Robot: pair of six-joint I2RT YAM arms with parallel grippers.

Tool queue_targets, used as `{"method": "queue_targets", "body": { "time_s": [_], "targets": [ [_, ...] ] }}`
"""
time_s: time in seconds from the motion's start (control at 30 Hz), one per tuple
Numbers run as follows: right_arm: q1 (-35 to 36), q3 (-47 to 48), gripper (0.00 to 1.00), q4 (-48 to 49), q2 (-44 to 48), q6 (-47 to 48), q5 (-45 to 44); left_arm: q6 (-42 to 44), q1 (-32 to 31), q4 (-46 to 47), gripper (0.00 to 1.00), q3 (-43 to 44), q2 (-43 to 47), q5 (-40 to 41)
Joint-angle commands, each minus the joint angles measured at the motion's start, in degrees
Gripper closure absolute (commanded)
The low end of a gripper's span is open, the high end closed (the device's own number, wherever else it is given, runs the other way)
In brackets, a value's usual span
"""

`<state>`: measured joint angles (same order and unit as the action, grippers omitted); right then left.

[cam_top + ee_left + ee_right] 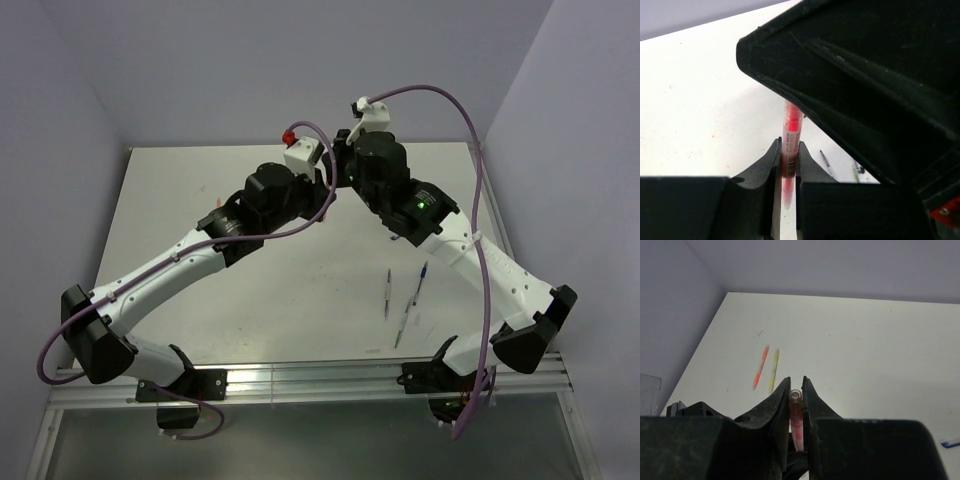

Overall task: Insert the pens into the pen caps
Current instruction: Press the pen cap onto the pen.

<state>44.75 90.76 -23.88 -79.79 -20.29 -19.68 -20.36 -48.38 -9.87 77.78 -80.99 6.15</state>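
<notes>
Red-pink plastic is pinched in both hands, held up above the table (865,340) where the two arms meet. The left hand (789,150) is closed tight on the red-pink pen (791,125), gripping it across the barrel near its printed band, with no gap left between fingers and pen. The pen's far end runs up behind the black body of the other arm, so that tip is hidden. The right hand (795,385) is likewise closed almost fully, on a short pink-tinted tube that I take for the cap (796,405). Its clear outer end sits just past the fingertips, and the pen already runs into the cap from the left hand's side. To do this step well, the pen's axis should be kept in line with the cap's bore during any push, since both parts are thin and a slanted push would likely jam or lever the cap out of the fingers. A slow, straight slide along that shared line, with both grips kept firm, looks the safest way, and the push should end once the cap seats. An orange pen (760,367) and a yellow pen (773,370) lie side by side on the table beyond, close together and apparently not touching, neither held by a hand.
</notes>
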Motion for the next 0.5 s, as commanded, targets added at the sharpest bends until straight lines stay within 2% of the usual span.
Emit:
{"method": "queue_targets", "body": {
  "time_s": [0.0,0.17,0.23,0.27,0.3,0.47],
  "targets": [
    [3.1,-1.8,1.00,-12.3,1.1,-0.5,0.3,0.2,2.5,10.9,1.00,6.6,0.9,12.8],
    [3.0,-5.0,1.00,-7.9,3.6,3.1,2.8,-1.3,3.4,10.0,1.00,7.0,2.8,0.5],
    [2.8,-6.1,1.00,-6.0,5.0,4.5,4.3,-3.4,5.6,11.3,1.00,5.5,3.8,-3.8],
    [2.7,-6.3,1.00,-5.7,5.3,5.0,5.9,-4.2,6.6,11.9,1.00,4.8,4.7,-9.5],
    [2.6,-7.0,1.00,-4.7,6.0,5.9,6.8,-5.1,9.0,12.7,1.00,3.2,5.2,-11.6],
    [1.0,-9.5,1.00,-2.4,8.5,7.4,15.7,-12.0,16.2,22.4,1.00,-2.4,8.2,-28.4]
  ]
}}
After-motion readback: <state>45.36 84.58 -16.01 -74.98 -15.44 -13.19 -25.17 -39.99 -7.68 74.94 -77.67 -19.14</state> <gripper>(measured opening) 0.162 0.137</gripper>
